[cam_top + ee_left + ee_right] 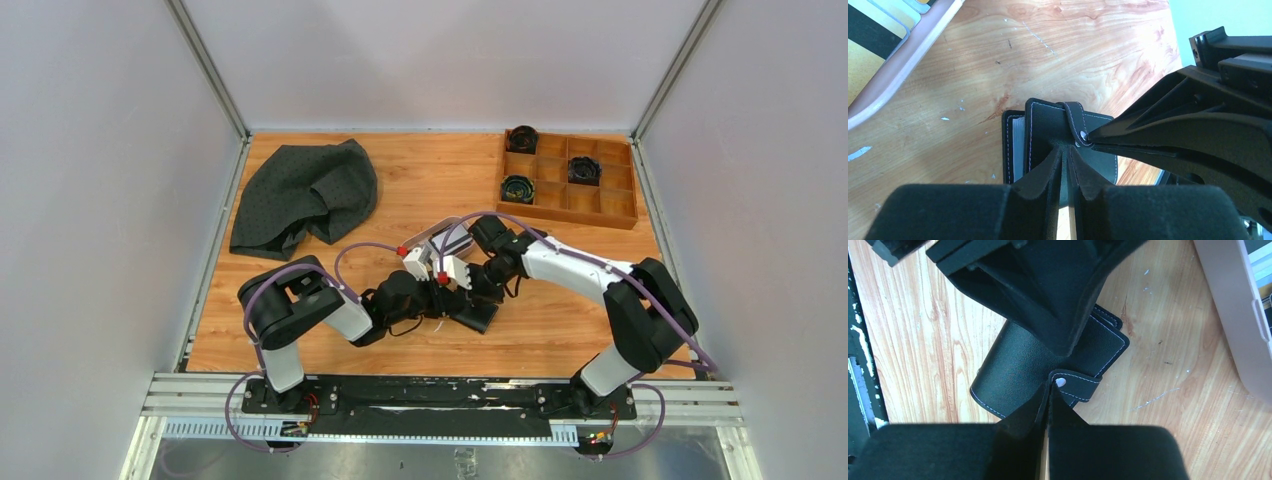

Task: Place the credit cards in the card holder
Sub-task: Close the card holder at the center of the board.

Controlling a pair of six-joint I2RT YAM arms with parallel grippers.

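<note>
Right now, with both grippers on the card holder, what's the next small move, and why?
Probably lift the right gripper slightly to peel the snap strap off the card holder while the left gripper holds the cover. The right jaws are shut on the strap, the holder looks folded, and the credit cards lie in the pink tray.

The card holder [1045, 125] lies on the desk [430, 180], centre front. Just behind it sits the tray [908, 50], credit cards [868, 50] in it. The compartment box [570, 180] stands back right, the cloth [300, 195] back left.
</note>
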